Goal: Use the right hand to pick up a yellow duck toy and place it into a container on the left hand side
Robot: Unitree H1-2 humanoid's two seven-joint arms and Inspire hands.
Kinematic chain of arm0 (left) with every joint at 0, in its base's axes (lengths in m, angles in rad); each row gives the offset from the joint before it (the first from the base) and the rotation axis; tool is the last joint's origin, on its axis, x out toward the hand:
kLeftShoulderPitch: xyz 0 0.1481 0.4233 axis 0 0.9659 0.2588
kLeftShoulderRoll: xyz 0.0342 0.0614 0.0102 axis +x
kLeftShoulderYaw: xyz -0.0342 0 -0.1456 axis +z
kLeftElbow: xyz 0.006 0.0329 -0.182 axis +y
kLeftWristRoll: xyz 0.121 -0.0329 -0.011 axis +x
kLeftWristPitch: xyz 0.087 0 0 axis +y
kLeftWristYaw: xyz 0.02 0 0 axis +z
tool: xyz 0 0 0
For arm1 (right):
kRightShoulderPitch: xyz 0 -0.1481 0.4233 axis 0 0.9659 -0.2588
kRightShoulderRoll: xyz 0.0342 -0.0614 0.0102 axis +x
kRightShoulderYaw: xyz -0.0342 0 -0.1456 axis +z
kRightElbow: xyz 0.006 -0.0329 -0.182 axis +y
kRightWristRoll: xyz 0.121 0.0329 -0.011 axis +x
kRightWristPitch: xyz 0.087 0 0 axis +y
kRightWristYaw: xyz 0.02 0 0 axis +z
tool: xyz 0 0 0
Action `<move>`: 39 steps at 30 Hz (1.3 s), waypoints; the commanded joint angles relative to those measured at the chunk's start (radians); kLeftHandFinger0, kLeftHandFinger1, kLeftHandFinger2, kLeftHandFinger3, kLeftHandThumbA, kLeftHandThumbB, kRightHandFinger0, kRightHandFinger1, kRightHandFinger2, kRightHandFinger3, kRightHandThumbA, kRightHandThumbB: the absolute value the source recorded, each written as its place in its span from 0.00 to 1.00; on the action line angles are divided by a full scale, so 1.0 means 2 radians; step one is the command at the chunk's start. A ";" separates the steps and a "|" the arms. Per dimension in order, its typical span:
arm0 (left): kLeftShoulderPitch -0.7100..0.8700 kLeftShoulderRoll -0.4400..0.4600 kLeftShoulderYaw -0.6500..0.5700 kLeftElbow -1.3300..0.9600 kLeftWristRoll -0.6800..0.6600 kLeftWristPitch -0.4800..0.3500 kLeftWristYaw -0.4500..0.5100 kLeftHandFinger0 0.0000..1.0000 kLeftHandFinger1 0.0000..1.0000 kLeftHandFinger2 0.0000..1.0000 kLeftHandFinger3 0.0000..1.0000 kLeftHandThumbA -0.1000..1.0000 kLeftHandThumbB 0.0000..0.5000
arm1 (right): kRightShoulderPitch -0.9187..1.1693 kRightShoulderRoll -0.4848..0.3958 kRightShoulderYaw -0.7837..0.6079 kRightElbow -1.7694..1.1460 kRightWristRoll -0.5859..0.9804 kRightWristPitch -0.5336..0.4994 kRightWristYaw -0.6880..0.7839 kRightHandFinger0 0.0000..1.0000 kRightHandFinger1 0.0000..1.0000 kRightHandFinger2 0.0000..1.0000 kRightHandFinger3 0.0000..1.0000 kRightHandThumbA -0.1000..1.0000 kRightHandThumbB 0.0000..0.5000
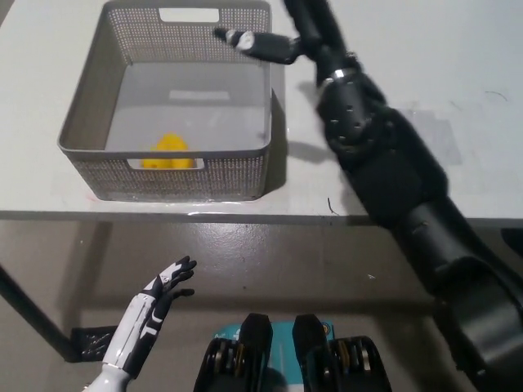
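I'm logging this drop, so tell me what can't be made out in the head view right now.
- Duck: lower part hidden by the basket near wall; its pose is unclear.
- Right hand: partly cut off by the top edge, so its fingers aren't all visible.
- Left hand: small, below the table edge.
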 commanded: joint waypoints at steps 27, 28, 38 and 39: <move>-0.024 0.010 0.029 0.000 -0.043 0.009 -0.003 0.86 0.97 1.00 1.00 1.00 0.37 | 0.497 -0.059 -0.061 -0.441 0.172 -0.121 0.048 1.00 1.00 1.00 1.00 0.94 0.57; -0.024 0.010 0.029 0.001 -0.044 0.008 -0.003 0.86 0.97 1.00 1.00 1.00 0.37 | 0.506 -0.052 -0.061 -0.430 0.181 -0.119 0.053 1.00 1.00 1.00 1.00 0.94 0.59; -0.041 0.010 0.036 0.007 -0.056 0.016 -0.008 0.89 1.00 1.00 1.00 1.00 0.30 | 0.546 -0.026 -0.061 -0.333 0.212 -0.165 0.078 1.00 1.00 1.00 1.00 0.95 0.45; -0.044 0.009 0.037 0.009 -0.056 0.015 -0.007 0.89 1.00 1.00 1.00 1.00 0.29 | 0.543 -0.027 -0.060 -0.325 0.214 -0.169 0.083 1.00 1.00 1.00 1.00 0.95 0.41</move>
